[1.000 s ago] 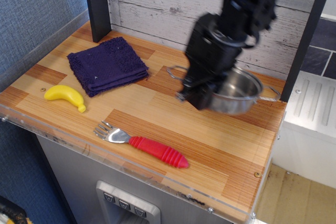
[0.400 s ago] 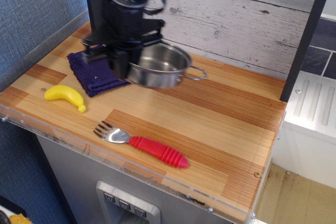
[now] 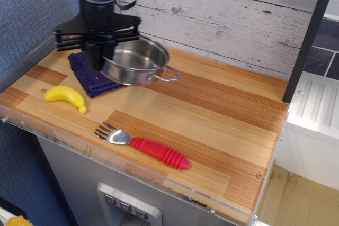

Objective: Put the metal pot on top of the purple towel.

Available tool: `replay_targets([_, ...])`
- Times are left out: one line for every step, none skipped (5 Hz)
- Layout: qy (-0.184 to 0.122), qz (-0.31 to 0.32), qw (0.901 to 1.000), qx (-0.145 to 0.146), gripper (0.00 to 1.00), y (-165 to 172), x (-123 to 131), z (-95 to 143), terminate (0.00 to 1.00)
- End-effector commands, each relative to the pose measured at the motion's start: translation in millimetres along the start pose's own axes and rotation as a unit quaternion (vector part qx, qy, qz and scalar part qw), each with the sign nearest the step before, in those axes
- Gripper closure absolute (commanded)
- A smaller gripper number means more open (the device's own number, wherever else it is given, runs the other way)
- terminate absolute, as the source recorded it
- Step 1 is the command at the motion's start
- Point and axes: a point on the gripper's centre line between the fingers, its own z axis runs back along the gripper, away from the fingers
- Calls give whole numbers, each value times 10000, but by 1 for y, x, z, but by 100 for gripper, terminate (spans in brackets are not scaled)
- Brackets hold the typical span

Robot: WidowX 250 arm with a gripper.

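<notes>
The metal pot (image 3: 136,61) is a shiny shallow steel pot with a wire loop handle showing on its right side. My gripper (image 3: 99,52) is shut on the pot's left rim and holds it in the air, tilted, over the right part of the purple towel (image 3: 91,74). The towel lies folded at the back left of the wooden table; the pot and the arm hide most of it, so only its front left part shows.
A yellow banana (image 3: 65,98) lies in front of the towel near the left edge. A fork with a red handle (image 3: 144,146) lies near the table's front edge. A dark post (image 3: 310,35) stands at the back right. A plank wall runs along the back.
The gripper carried the pot from the back right of the table leftward across it to above the towel. The banana and fork have not moved.
</notes>
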Motion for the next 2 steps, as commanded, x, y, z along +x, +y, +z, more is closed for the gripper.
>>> replay_targets([-531,167,9964,-645,100,16,30,-1,0])
replay_targets([-582,283,9952,-737,100,30,40,-13,0])
